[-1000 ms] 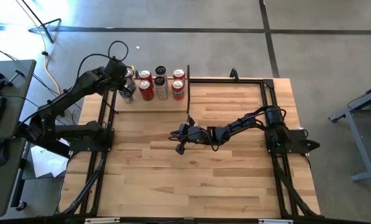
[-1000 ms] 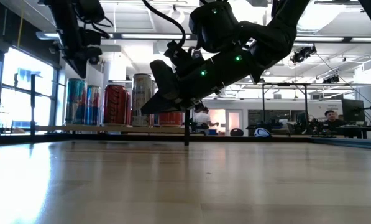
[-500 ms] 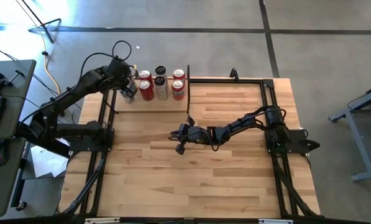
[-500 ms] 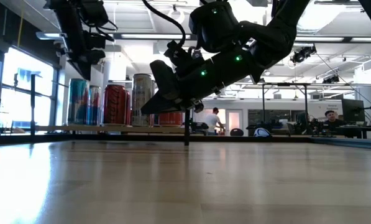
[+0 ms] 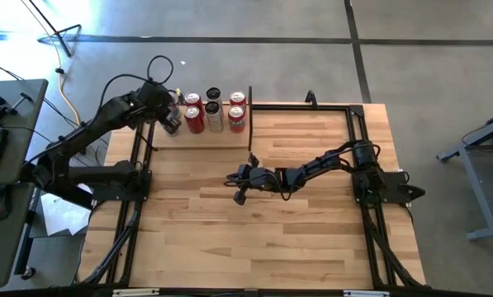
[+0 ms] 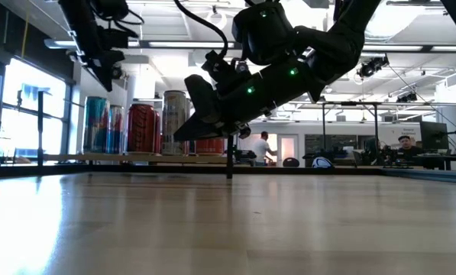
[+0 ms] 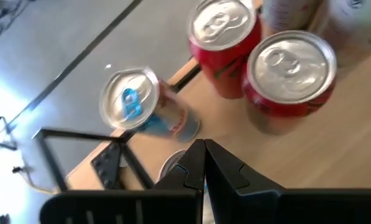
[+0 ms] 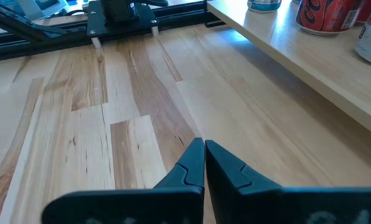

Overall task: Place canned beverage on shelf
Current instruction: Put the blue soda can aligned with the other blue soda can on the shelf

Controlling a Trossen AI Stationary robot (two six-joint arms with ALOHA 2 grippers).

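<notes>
The pale-wood shelf board with thin black metal uprights (image 5: 205, 132) sits at the far left corner of the planked wooden tabletop (image 5: 254, 223). On it stand the canned beverages: a blue-and-silver can (image 7: 138, 106) at the shelf's left end, two red cans (image 7: 284, 78) beside it, and further cans toward the right upright. The left gripper (image 5: 170, 122) hangs above the shelf's left end, fingers pressed together and holding nothing; compared with one second ago it has lifted and drawn slightly back from the blue-and-silver can, which remains upright on the board. The right gripper (image 5: 239, 180) hovers over the tabletop's middle, unchanged, fingers pressed together, empty.
</notes>
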